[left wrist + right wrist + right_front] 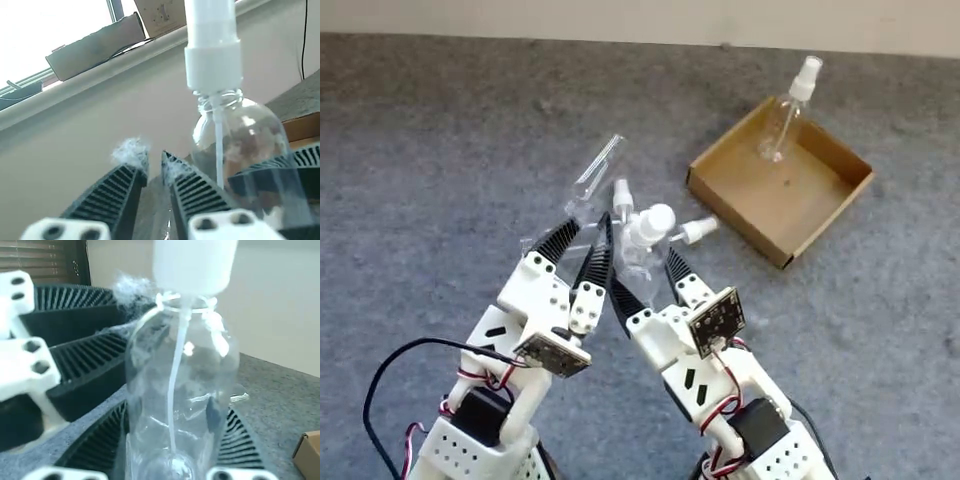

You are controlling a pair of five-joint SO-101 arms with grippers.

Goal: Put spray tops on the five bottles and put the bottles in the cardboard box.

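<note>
- The right gripper (645, 268) has its fingers clamped on the belly of a clear plastic bottle (180, 390). It holds the bottle upright, and it looks lifted off the worktop (440, 150), outside the cardboard box (735, 218) on the side facing the arms.
- A white spray top (212, 55) sits on that bottle's neck with its dip tube running down inside. Bare thread shows under the collar, so I'd call it seated but not screwed home.
- The left gripper (150, 162) is just beside the bottle. Its fingers are a little apart with nothing between them, and there is fluff on the tips.
- Handling call: this is empty, thin-walled plastic, so it is light and slick and will likely dent under a hard squeeze. The wide body is the right place to hold it, firmly enough that it won't spin when the top is twisted.
- The top looks stiff. Take it by the collar, not the nozzle head, and keep it square to the neck so the thread catches.
- Inside the box, one finished bottle (780, 125) leans on the far wall with its spray head poking over the rim.
- Outside the box, past the held bottle, an uncapped bottle (597, 168) lies flat. One loose spray top (695, 232) lies near the box's corner, and a second spray top (621, 193) lies farther off.
- One of five looks boxed.
</note>
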